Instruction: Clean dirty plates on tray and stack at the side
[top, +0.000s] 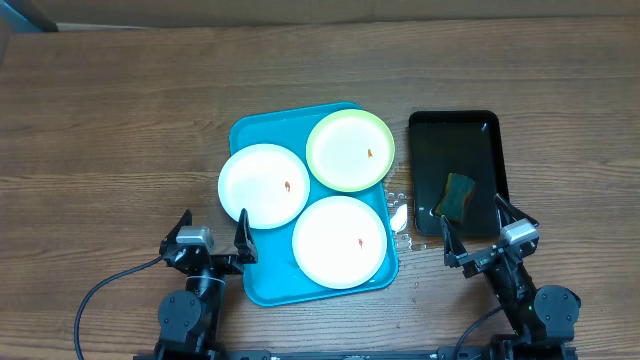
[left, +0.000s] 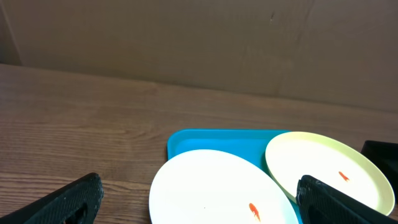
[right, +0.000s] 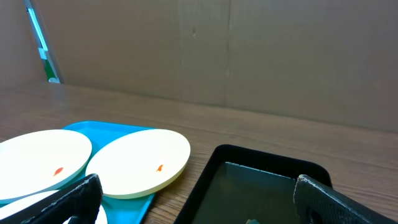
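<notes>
Overhead view, and all 3 plates sit on the turquoise tray (top: 262, 288) in the middle of the desk (top: 120, 120). The left white plate (top: 262, 180) overhangs the tray's left rim, the green plate (top: 350, 140) takes the far right corner, and the near white plate (top: 335, 255) lies toward the robot. Each carries an orange-red speck (top: 287, 185), so nothing is cleaned, and no stack exists at the side.

The left claw (top: 213, 220) hangs spread wide and empty, just short of the left white plate. The right claw (top: 475, 218) is spread too, also empty, poised at the near end of the black tray (top: 455, 120), where the sponge (top: 459, 196) lies just ahead of its fingers.

My read: this is the very opening, the reach for the wiping tool. The next move calls for the right claw to drop over the sponge and pinch it across its narrow sides. The left claw likely steadies a plate, and the overhanging rim looks like the easiest hold.
</notes>
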